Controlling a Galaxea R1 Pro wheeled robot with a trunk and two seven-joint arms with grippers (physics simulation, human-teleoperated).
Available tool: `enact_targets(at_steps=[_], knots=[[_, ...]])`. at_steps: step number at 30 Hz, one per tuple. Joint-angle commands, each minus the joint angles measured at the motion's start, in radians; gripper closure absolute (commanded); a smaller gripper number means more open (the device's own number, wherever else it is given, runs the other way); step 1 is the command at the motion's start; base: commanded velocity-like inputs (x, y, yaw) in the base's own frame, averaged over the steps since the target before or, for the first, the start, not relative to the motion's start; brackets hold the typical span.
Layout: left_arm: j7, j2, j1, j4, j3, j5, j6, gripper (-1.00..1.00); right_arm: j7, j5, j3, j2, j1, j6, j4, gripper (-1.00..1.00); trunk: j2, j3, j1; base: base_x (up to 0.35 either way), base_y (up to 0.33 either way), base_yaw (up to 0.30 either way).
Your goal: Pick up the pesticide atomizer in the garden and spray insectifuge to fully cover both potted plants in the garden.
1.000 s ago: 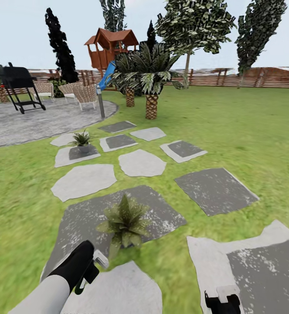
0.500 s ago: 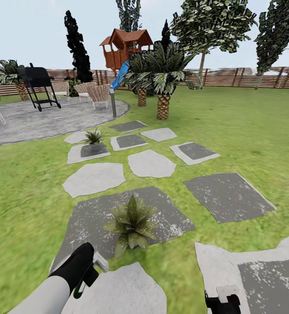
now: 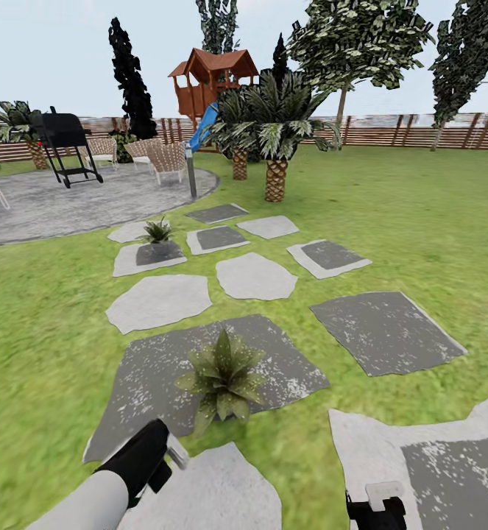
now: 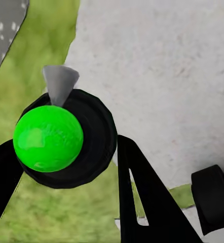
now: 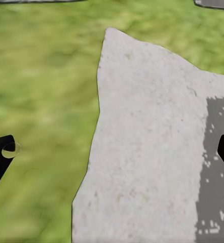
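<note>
- While the garden lawn (image 3: 420,221) spreads to the wooden fence (image 3: 391,131), grey stepping stones (image 3: 255,276) are seen leading toward the round patio (image 3: 74,202).
- One potted plant (image 3: 221,379) is set on the nearest dark stone (image 3: 288,361); the second potted plant (image 3: 157,232) stands farther off, near the patio edge.
- The left gripper (image 4: 66,167) is closed around the pesticide atomizer (image 4: 66,139), whose whitish nozzle (image 3: 176,450) is judged to point toward the near plant just ahead.
- The right gripper (image 5: 112,152) is spread wide and holds nothing.
</note>
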Motion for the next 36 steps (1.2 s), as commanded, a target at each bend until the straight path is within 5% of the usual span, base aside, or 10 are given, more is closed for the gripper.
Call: enact_targets(at_steps=[1, 3, 6, 10, 18, 32, 34, 36], knots=[[-0.011, 0.003, 0.0, -0.007, 0.0, -0.009, 0.001, 1.0, -0.005, 0.011, -0.006, 0.0, -0.001, -0.003, 0.002, -1.0, 0.0, -0.001, 0.0, 0.0, 0.0, 0.0], [-0.011, 0.005, 0.0, -0.014, 0.011, 0.008, -0.006, 1.0, -0.005, 0.011, -0.006, 0.0, -0.001, -0.003, 0.002, -1.0, 0.0, -0.001, 0.0, 0.0, 0.0, 0.0], [-0.005, 0.006, -0.002, -0.022, 0.03, 0.089, -0.07, 1.0, -0.005, 0.011, -0.006, 0.0, -0.001, -0.003, 0.002, -1.0, 0.0, -0.001, 0.0, 0.0, 0.0, 0.0], [-0.007, 0.012, -0.008, -0.023, 0.026, 0.096, -0.075, 1.0, -0.005, 0.011, -0.006, 0.0, -0.001, -0.003, 0.002, -1.0, 0.0, -0.001, 0.0, 0.0, 0.0, 0.0], [-0.009, 0.068, -0.009, -0.012, 0.017, 0.094, -0.072, 1.0, -0.006, 0.011, -0.006, 0.0, -0.001, -0.003, 0.002, -1.0, 0.0, -0.001, 0.0, 0.0, 0.0, 0.0], [-0.032, 0.08, -0.013, -0.008, 0.018, 0.07, -0.072, 1.0, -0.006, 0.012, -0.007, -0.002, -0.001, -0.003, 0.002, -1.0, 0.0, -0.001, 0.0, 0.116, 0.0, 0.0], [-0.132, 0.14, -0.019, -0.019, 0.018, 0.03, -0.079, 1.0, -0.006, 0.012, -0.006, -0.003, -0.001, -0.002, 0.002, -1.0, 0.0, -0.001, 0.0, 0.001, 0.0, 0.0], [-0.28, 0.195, -0.058, -0.029, 0.018, -0.063, -0.087, 1.0, -0.006, 0.012, -0.007, -0.003, -0.001, -0.003, 0.002, -1.0, 0.0, -0.001, 0.0, 0.0, 0.0, 0.0]])
